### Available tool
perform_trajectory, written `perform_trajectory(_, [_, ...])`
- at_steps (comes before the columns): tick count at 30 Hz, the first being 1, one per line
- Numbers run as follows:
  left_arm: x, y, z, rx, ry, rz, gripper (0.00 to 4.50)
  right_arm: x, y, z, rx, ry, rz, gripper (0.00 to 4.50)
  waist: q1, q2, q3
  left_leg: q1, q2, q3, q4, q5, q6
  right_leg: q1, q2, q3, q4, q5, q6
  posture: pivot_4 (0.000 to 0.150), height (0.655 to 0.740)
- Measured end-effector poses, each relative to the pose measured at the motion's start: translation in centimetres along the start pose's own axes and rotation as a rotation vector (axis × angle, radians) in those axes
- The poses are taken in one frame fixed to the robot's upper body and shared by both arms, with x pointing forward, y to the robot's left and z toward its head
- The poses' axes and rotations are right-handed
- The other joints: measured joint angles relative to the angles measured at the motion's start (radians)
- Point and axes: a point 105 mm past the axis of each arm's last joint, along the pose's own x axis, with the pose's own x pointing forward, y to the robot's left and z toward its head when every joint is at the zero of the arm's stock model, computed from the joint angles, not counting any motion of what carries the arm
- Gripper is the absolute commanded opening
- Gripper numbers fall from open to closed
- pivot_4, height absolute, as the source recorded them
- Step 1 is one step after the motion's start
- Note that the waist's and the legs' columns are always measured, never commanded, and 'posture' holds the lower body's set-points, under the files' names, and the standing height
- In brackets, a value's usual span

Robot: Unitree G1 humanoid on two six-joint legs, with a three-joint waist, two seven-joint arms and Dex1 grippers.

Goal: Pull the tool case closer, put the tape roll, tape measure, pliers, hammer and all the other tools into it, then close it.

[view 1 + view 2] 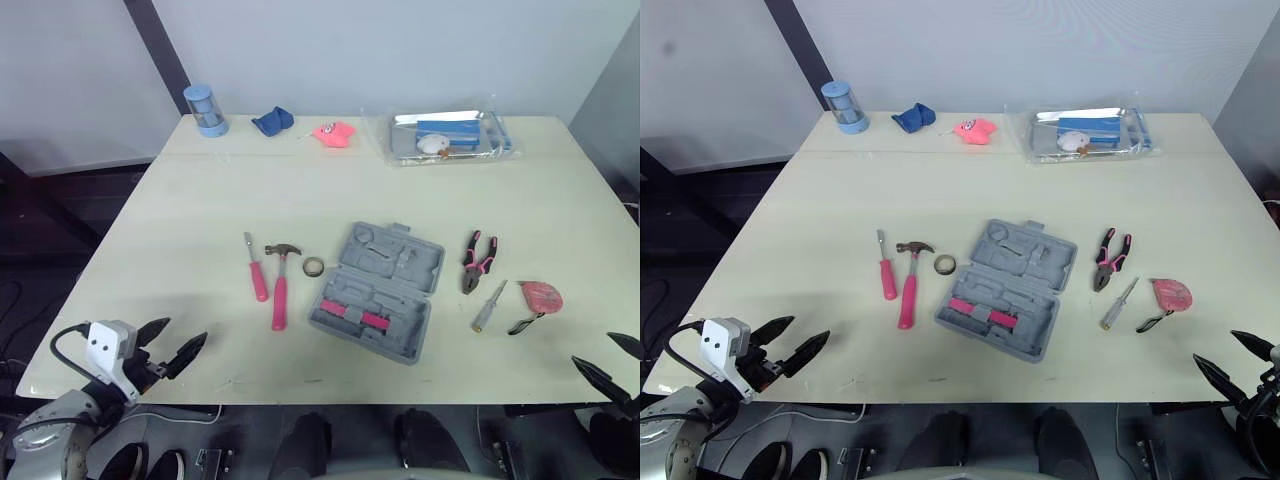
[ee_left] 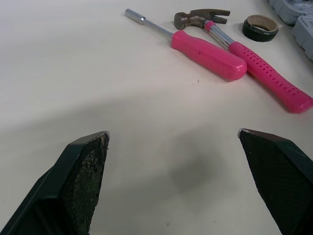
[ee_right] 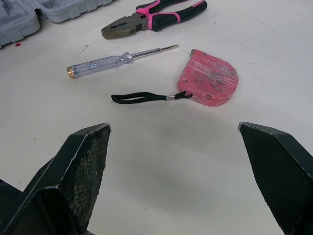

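Note:
An open grey tool case [image 1: 380, 290] lies at the table's middle, pink pieces in its near half. To its left lie a tape roll [image 1: 313, 266], a pink-handled hammer [image 1: 281, 285] and a pink screwdriver [image 1: 256, 268]. To its right lie pliers [image 1: 478, 260], a clear tester screwdriver [image 1: 489, 305] and a red tape measure [image 1: 541, 296] with a black strap. My left gripper [image 1: 170, 343] hovers open at the near left edge, empty. My right gripper [image 1: 607, 360] stands open at the near right edge, short of the tape measure [image 3: 208, 78].
Along the far edge stand a blue cylinder [image 1: 205, 109], a blue cloth [image 1: 272, 121], a pink object [image 1: 334, 133] and a clear plastic bag of items [image 1: 450, 136]. The cream table [image 1: 180, 220] has bare surface on its left side and along the near edge.

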Motion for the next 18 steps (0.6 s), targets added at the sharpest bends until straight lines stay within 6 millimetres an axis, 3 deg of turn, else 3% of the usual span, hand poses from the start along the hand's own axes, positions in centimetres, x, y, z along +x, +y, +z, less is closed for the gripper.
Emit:
perform_trajectory(13, [1.2,0.3,2.3,0.011,-0.066,-0.076,4.50,-0.2,-0.2,-1.1,0.025,0.003,-0.005,4.41,-0.001,0.000,0.000,0.000,0.000,0.000,0.000,0.000,0.000,0.000,0.000,0.000,0.000,0.000,0.000,0.150,0.7400])
perform_trajectory(18, [2.0,0.8,3.7,0.015,-0.088,-0.114,4.50,0.5,0.3,0.0,-0.004,-0.025,0.011,4.41,-0.001,0.000,0.000,0.000,0.000,0.000,0.000,0.000,0.000,0.000,0.000,0.000,0.000,0.000,0.000,0.150,0.7400])
